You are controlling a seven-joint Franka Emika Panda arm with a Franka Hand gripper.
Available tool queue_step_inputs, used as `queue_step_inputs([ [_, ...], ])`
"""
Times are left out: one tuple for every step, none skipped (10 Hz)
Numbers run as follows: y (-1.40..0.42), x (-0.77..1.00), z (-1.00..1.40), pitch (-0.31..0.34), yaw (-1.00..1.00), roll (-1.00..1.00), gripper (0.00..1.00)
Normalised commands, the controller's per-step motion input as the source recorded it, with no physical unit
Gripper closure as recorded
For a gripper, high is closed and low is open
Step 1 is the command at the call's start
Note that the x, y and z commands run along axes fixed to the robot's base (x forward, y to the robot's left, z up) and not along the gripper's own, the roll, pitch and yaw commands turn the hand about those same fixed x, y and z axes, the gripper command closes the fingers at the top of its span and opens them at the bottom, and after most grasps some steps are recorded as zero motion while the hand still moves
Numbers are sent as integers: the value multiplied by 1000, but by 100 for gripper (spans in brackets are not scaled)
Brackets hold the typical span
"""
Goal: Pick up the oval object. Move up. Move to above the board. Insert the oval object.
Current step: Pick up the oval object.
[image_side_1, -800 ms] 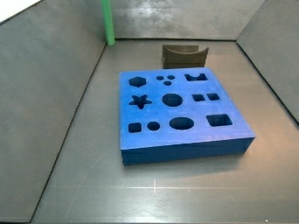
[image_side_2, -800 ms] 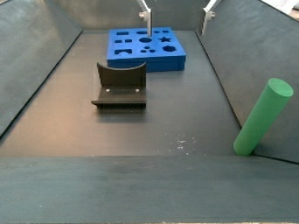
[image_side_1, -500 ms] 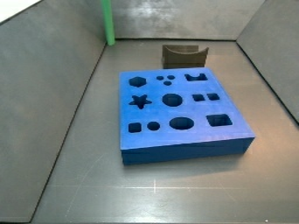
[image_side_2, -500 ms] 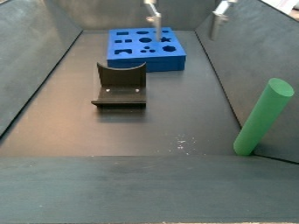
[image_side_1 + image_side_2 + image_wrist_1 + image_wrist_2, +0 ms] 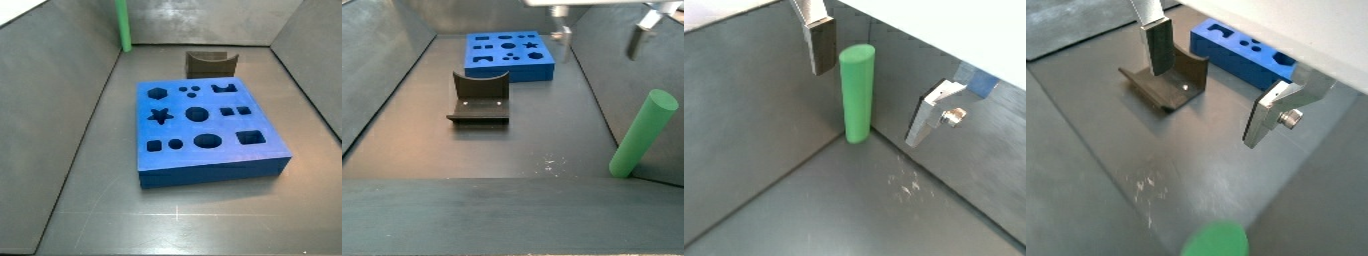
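Even, soft overhead light; faint floor glare; the oval object [image 5: 1215, 241] blurs in a wrist view.

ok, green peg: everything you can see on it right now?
The oval object is a long, smooth, bright green peg with a flat top and a matte, plastic look. It stands leaning against the grey wall in a corner, its base on the floor, far from the board. The gripper hangs open off to one side of it, its fingers not touching the peg.

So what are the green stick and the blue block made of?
The oval object looks like smooth matte plastic or foam: even green, no shine. The board seems the same, with cleanly cut holes. The gripper, open off to one side of the oval object, has shiny metal fingers.
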Motion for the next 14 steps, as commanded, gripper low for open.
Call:
queue_step_inputs([
  [420, -1000, 0, -99, -20, 0, 0],
  [449, -1000, -29, -101, -14, 0, 0],
  [423, -1000, -177, -161, 0, 0, 0],
  [420, -929, -234, -173, 0, -3, 0],
  [371, -917, -286, -173, 0, 0, 0],
  [351, -934, -294, -150, -9, 0, 0],
  [326, -923, -317, -141, -9, 0, 0],
  [249, -854, -403, -137, -29, 1, 0],
  [51, -546, -697, -187, -20, 51, 0],
  [-26, -174, -823, -214, 0, 107, 0],
  [-66, -17, -743, -204, 0, 97, 0],
  [0, 0, -251, -156, 0, 0, 0],
  [0, -11, 0, -11, 0, 0, 0],
  [0, 0, 0, 0, 0, 0, 100],
])
